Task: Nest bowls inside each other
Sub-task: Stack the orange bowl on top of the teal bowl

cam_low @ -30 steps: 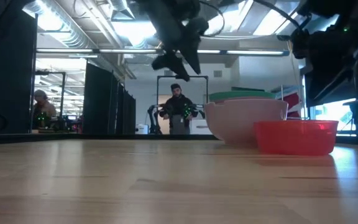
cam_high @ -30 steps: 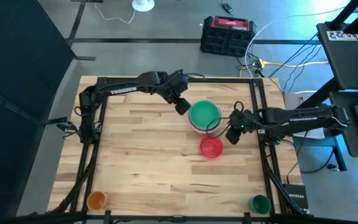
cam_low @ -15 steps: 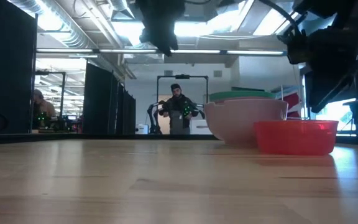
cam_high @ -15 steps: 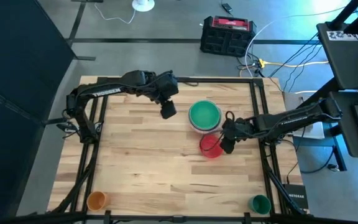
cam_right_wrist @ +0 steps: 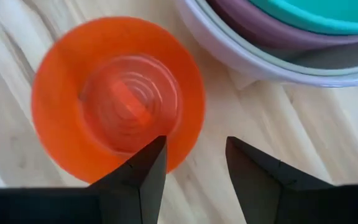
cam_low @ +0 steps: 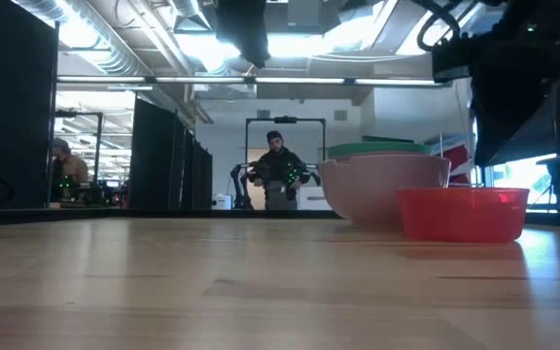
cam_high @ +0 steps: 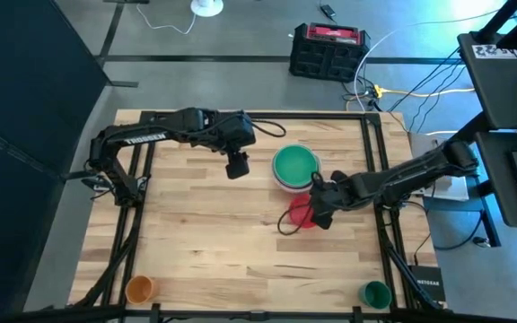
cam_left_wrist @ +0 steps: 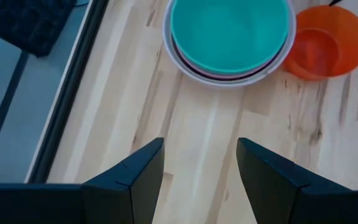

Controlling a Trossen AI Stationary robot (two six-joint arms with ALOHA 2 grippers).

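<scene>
Right now the right claw hangs spread just above the red bowl, with the stacked bowls close beside it; a sloppy pinch on the rim could tip it away.

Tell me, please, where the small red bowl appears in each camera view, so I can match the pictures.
High view: red bowl right of centre, partly under the right gripper.
Low view: at the right.
Left wrist view: upper right corner.
Right wrist view: left of centre.
Shared landmark: the stack of bowls beside it.
</scene>
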